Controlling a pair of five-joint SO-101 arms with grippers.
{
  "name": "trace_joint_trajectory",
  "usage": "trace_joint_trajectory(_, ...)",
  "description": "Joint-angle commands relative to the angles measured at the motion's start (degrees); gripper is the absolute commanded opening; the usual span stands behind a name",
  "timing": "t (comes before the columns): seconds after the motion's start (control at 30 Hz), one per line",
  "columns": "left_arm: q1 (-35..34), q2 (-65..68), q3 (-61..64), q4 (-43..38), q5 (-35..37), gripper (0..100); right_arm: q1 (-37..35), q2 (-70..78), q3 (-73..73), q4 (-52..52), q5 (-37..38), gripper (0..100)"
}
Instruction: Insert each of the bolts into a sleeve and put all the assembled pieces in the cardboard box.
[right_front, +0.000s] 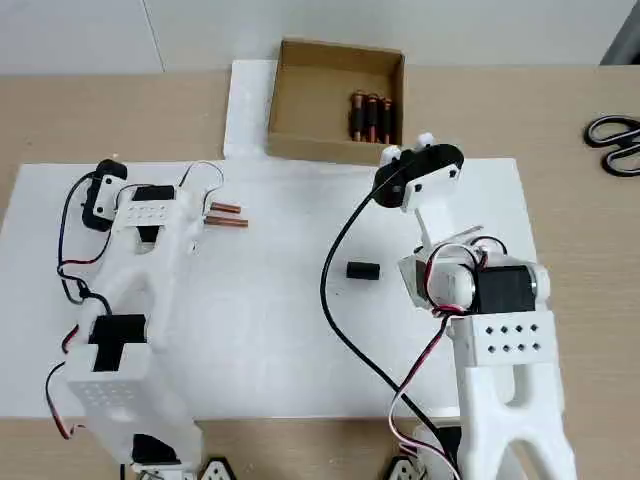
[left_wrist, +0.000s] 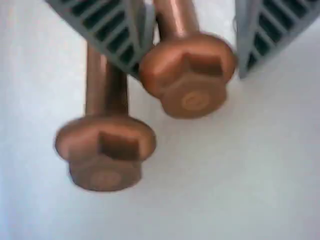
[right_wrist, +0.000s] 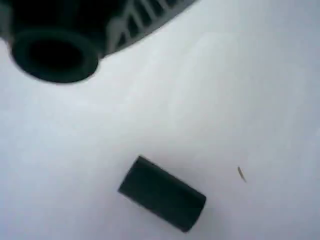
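Left hand (left_wrist: 189, 60) is sitting at about 9 o'clock on the white sheet (right_front: 270, 340) that is covering the desk (right_front: 560, 100). Its fingers are standing wide on both sides of one bolt (left_wrist: 185, 95), and it is not squeezing it yet. Another bolt (left_wrist: 105, 150) is lying just beside it, outside the fingers. At 12 o'clock the cardboard box (right_front: 310, 95) is holding three finished pieces (right_front: 370, 118), lying by its 3 o'clock wall. One loose sleeve (right_front: 363, 270) is lying in the middle of the sheet. Right hand (right_wrist: 75, 30) is hanging at about 3 o'clock from it and is holding another sleeve (right_wrist: 54, 57), with the open end showing. I think the job is at the step of picking up a bolt. Next, the left hand is going to need to close on the bolt, lift it, and line it up straight with the hole in the held sleeve.
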Motion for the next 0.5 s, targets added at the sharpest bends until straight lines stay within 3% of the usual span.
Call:
trace_joint_trajectory(0.0,1.9,0.1,-0.9,-1.0,-0.7,10,0.1,-0.6,-0.7,-0.6,-0.7,0.4)
trace_joint_trajectory(0.13,1.9,-0.4,-1.1,0.5,-0.8,0,0.1,-0.6,-0.7,-0.6,-0.7,0.4)
trace_joint_trajectory(0.47,1.9,-0.4,-9.2,10.7,-0.7,1,0.1,-0.6,-0.8,0.9,-0.7,0.4)
